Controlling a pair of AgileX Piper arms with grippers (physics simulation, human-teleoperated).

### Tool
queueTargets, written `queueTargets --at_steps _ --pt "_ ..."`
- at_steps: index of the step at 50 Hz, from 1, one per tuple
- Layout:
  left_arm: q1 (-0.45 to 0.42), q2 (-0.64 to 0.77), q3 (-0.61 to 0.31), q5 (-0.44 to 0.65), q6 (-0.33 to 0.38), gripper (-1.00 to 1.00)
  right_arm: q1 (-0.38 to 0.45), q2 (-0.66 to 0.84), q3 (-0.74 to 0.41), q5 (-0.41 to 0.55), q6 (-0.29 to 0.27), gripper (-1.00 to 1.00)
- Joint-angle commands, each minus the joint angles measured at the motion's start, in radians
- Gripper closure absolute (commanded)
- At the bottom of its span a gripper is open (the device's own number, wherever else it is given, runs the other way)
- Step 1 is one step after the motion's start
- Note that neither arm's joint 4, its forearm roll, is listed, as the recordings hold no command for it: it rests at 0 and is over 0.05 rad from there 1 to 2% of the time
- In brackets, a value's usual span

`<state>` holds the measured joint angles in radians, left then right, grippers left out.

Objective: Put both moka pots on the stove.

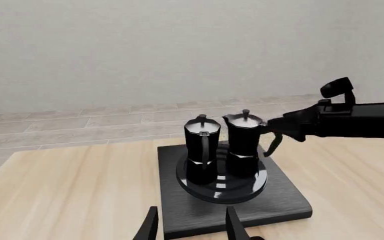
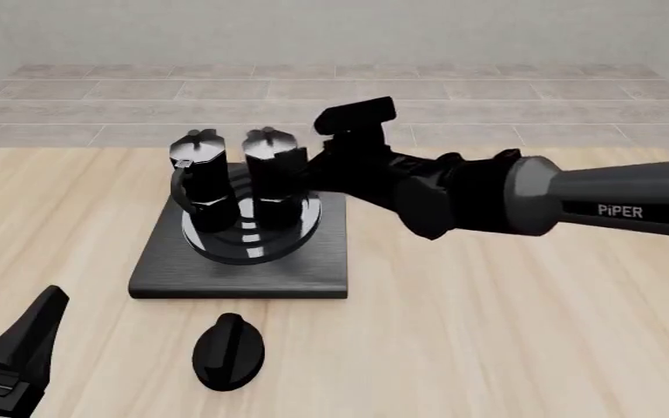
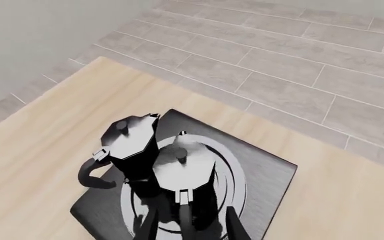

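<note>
Both moka pots stand upright side by side on the round burner of the black stove (image 2: pixel 166 274). The left pot (image 2: pixel 201 174) stands free. The right pot (image 2: pixel 271 170) has its handle toward my right gripper (image 2: pixel 309 170). In the right wrist view the right gripper (image 3: pixel 188 227) is open, its fingers (image 3: pixel 235 225) on either side of that pot's (image 3: pixel 182 165) handle with gaps showing. The other pot (image 3: pixel 135 142) stands beside it. My left gripper (image 2: pixel 3 335) is open and empty near the table's front left corner, and the left wrist view shows both pots (image 1: pixel 202 147) (image 1: pixel 244 142) on the stove (image 1: pixel 289 202).
A black teardrop knob (image 2: pixel 230 350) lies on the wooden table just in front of the stove. The right arm (image 2: pixel 521 196) stretches across the table from the right, above its surface. Tiled floor lies beyond the table's far edge.
</note>
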<state>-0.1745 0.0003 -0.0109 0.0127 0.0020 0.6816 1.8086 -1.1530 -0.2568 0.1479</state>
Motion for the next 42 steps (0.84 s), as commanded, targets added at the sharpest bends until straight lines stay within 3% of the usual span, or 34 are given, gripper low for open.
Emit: queueTargets --at_steps 1,25,42 --pt "0.000 0.000 0.000 0.000 0.000 -1.00 0.007 -0.142 0.125 -0.007 -0.003 -1.00" --pt "0.000 0.000 0.000 0.000 0.000 -1.00 -0.013 -0.495 0.379 0.035 -0.015 -1.00" --pt "0.000 0.000 0.000 0.000 0.000 -1.00 -0.085 -0.821 0.580 0.101 -0.035 -1.00"
